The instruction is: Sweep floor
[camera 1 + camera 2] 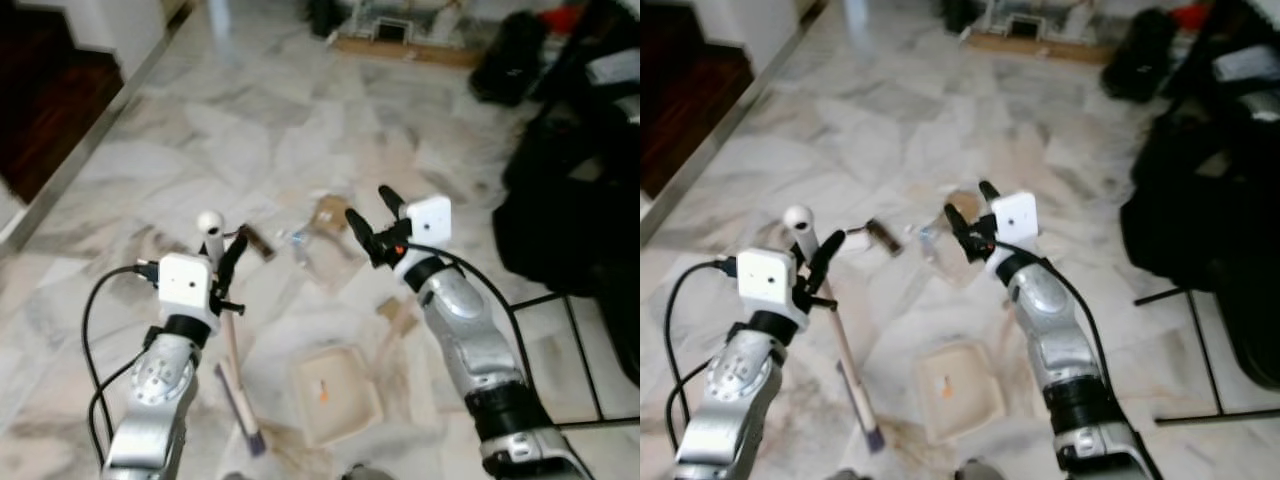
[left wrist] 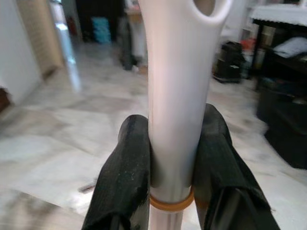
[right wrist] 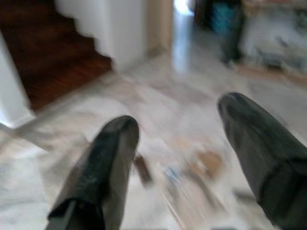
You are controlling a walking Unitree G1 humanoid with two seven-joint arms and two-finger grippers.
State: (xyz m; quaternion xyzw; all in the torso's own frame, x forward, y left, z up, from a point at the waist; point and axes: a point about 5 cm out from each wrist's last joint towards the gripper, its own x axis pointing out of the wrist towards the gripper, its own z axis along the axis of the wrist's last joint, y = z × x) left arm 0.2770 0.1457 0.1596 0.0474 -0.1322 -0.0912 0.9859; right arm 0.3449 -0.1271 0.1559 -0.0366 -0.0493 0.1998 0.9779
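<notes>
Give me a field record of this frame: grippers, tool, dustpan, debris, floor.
left gripper: fingers shut on the broom handle, near its white top end
right gripper: fingers open, holding nothing, raised above the debris
broom: slants down to a head on the floor, beside the dustpan
dustpan: beige, flat on the floor between the arms, a small orange bit inside
debris: paper and cardboard scraps scattered beyond the dustpan
floor: pale marble tiles
</notes>
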